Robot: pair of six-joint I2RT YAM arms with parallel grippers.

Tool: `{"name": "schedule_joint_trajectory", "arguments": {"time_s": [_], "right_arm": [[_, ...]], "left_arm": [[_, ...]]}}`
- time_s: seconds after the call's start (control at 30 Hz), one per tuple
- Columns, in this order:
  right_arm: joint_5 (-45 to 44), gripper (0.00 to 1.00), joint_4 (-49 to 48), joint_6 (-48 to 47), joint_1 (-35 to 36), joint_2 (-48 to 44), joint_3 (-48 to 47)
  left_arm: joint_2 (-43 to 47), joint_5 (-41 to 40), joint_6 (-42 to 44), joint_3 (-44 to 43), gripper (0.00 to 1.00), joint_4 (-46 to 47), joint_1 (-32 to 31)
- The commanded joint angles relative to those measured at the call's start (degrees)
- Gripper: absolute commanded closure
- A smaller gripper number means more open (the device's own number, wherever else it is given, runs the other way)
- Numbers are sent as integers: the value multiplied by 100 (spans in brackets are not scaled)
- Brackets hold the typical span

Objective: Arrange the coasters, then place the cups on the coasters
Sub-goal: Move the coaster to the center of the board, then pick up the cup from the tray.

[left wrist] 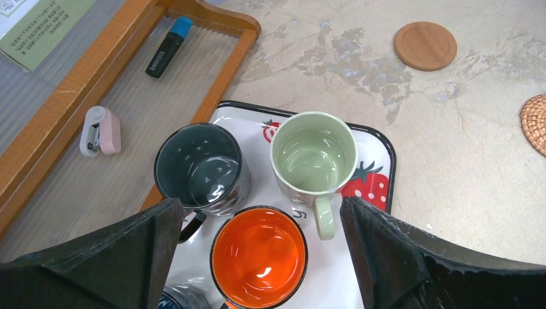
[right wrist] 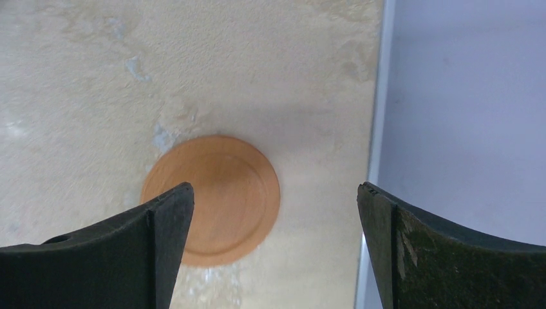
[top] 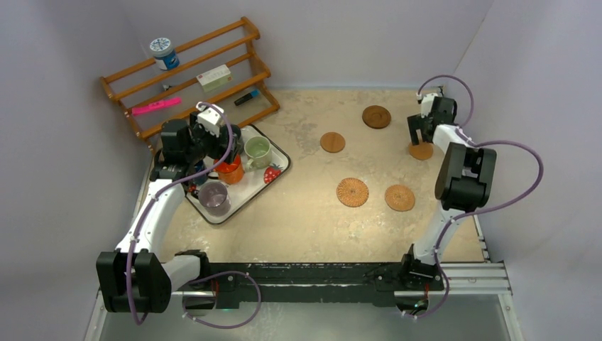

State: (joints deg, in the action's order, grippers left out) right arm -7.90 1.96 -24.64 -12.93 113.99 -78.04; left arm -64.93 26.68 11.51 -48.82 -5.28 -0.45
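Arranging looks to be the step in hand: the right gripper (right wrist: pixel 275 193), jaws spread wide and empty, hovers above a smooth wooden coaster (right wrist: pixel 216 193) lying flat near the right edge of the table (right wrist: pixel 96 77), the disc off-centre and partly beneath one finger. The next move calls for drawing away from it, leaving the coaster where it lies. The left gripper (left wrist: pixel 261 203), equally spread, hangs over the tray (top: pixel 248 188) where the cups stand, the orange cup (left wrist: pixel 259 256) directly between its fingers, 2 more just beyond.
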Motion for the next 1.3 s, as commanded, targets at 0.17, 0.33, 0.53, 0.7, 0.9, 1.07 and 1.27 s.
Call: {"name": "schedule_joint_trajectory", "arguments": {"time_s": [0.17, 0.33, 0.53, 0.7, 0.9, 1.07, 1.27], "right_arm": [[547, 1, 605, 143, 18, -1842, 241], [1110, 1, 1197, 109, 345, -2683, 834], [1328, 1, 1642, 71, 1322, -4241, 1996], [2742, 1, 2276, 340, 1512, -5336, 2225], [3901, 1, 2334, -135, 1513, -5853, 2508], [4541, 1, 2655, -966, 1513, -5906, 2866], [5049, 1, 2316, -1550, 1513, -5970, 3477]], "left_arm": [[172, -159, 257, -346, 0, -287, -16], [317, 156, 857, -255, 0, -698, -55], [328, 308, 1318, -126, 0, -1142, -226], [131, 150, 1655, -60, 0, -1336, -795], [-543, -182, 1642, -226, 0, -1255, -1238], [-641, -587, 1557, 144, 0, -603, -1238], [-786, -514, 1396, 280, 1, -271, -1238]]}}
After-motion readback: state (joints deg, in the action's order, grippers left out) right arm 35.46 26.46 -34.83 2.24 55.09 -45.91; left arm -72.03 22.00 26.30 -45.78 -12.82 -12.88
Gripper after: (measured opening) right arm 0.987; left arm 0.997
